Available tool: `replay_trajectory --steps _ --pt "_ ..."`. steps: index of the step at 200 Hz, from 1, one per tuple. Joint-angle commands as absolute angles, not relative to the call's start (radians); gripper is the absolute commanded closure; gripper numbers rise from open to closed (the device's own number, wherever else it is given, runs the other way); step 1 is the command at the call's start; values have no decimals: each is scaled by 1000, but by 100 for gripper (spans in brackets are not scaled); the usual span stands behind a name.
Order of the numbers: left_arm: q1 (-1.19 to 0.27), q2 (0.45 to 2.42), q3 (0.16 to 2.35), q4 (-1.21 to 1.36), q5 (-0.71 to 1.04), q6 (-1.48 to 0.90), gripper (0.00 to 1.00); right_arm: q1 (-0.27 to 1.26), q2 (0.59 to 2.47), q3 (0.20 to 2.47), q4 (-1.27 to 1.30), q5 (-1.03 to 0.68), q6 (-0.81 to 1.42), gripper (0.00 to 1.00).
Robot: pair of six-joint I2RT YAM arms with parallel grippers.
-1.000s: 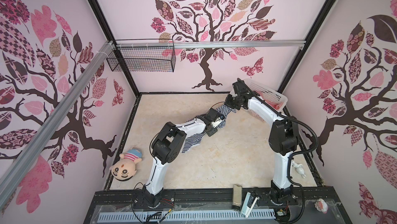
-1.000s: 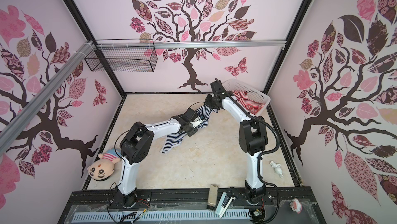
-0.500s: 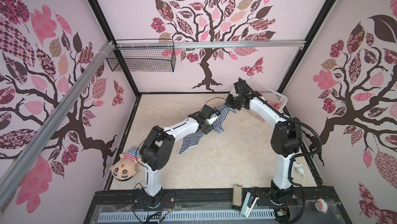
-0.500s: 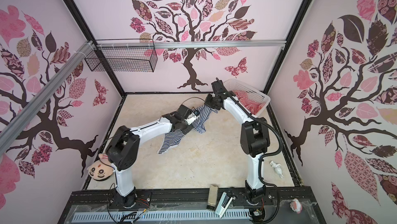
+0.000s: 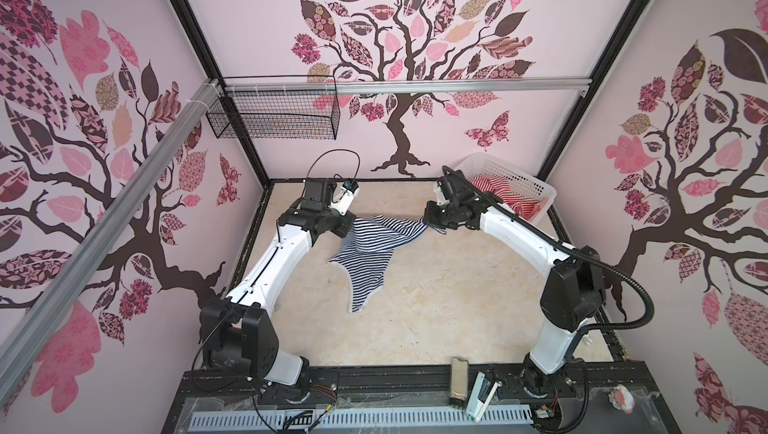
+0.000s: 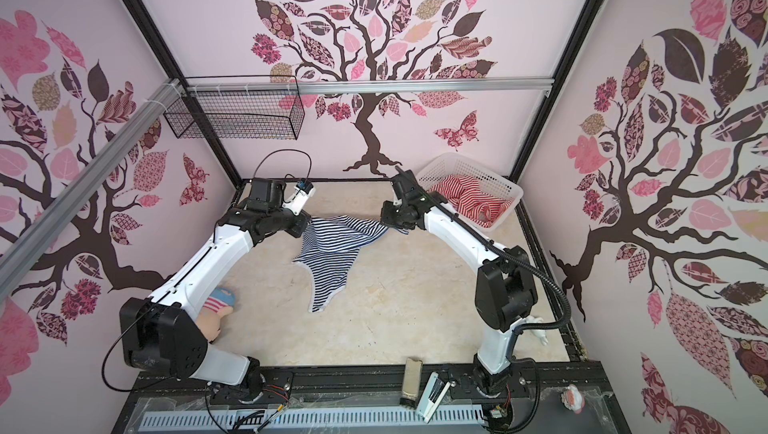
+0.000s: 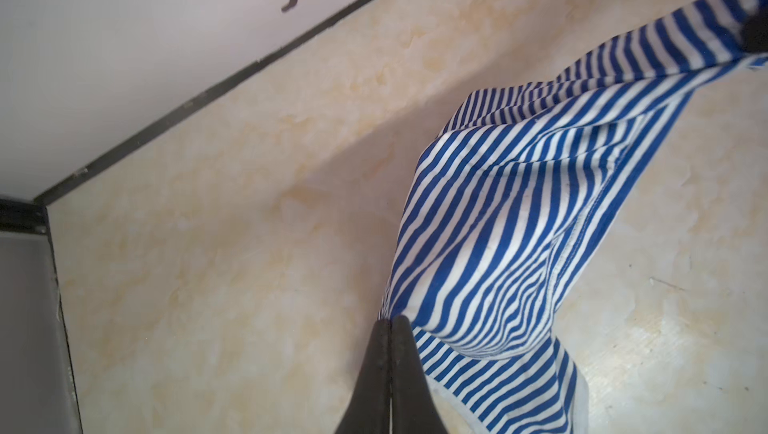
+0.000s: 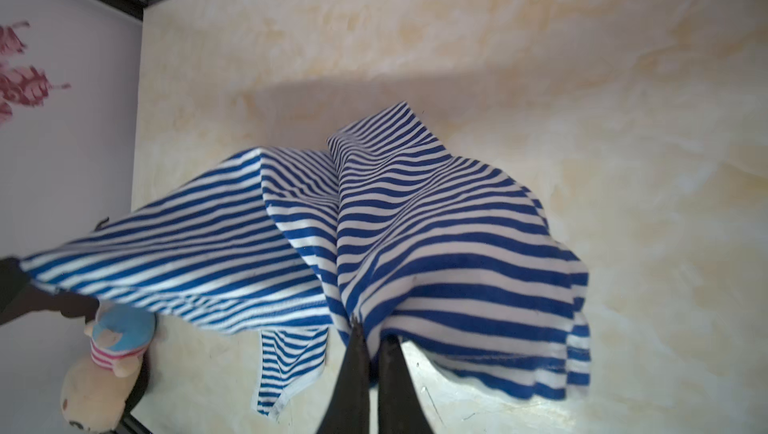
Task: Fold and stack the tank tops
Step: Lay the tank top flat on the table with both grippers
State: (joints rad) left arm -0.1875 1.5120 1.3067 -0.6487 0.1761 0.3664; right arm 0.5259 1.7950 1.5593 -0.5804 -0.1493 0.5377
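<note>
Navy-striped tank top (image 5: 370,244) (image 6: 332,244): centre of both top views, slightly above mid-frame. Its upper edge is pulled roughly level between the two grippers. The body sags below that edge, and one strap end trails toward the lower part of the frame, where it appears to rest on the beige table (image 5: 436,328).

Left gripper (image 5: 348,224): at the left end of the stretched edge. In the left wrist view the jaws are pressed together on a pinch of the striped cloth, which fans away from the tips.

Right gripper (image 5: 429,224): at the right end of the same edge, right of centre. In the right wrist view the jaws are nearly closed, clamped on a bunched fold, with cloth draping away on both sides of the tips.

Red-striped tank top (image 5: 511,199): heaped inside the white basket (image 5: 521,174) at the upper right of the table, by the back corner. It lies just behind the right arm, and neither gripper touches it.

Plush doll (image 6: 216,307): lower left of the table in a top view, partly hidden by the left arm and well apart from the navy top.
</note>
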Motion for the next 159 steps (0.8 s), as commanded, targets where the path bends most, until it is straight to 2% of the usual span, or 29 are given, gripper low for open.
replay_trajectory --steps 1,33,86,93,103,113,120,143,159 --pt "-145 1563 1287 -724 257 461 100 526 1818 1543 -612 -125 518 100" --pt "-133 1693 1324 -733 236 517 100 529 1904 1587 -619 -117 505 99" --pt "-130 1923 1504 -678 167 406 100 525 2111 1791 -679 -42 500 96" --pt "-130 1935 1516 -665 167 390 88 523 2131 1818 -695 -33 499 93" --pt "-132 1946 1535 -667 157 376 68 522 2152 1863 -733 -28 494 84" --pt "-133 1942 1545 -674 130 359 57 522 2157 1890 -770 -29 486 74" --pt "-133 1929 1536 -671 119 347 52 522 2141 1875 -766 -30 485 67" --pt "-132 1808 1424 -618 103 339 43 522 2017 1726 -685 -26 488 50" --pt "-132 1697 1324 -596 139 341 41 521 1938 1632 -645 -29 494 48"
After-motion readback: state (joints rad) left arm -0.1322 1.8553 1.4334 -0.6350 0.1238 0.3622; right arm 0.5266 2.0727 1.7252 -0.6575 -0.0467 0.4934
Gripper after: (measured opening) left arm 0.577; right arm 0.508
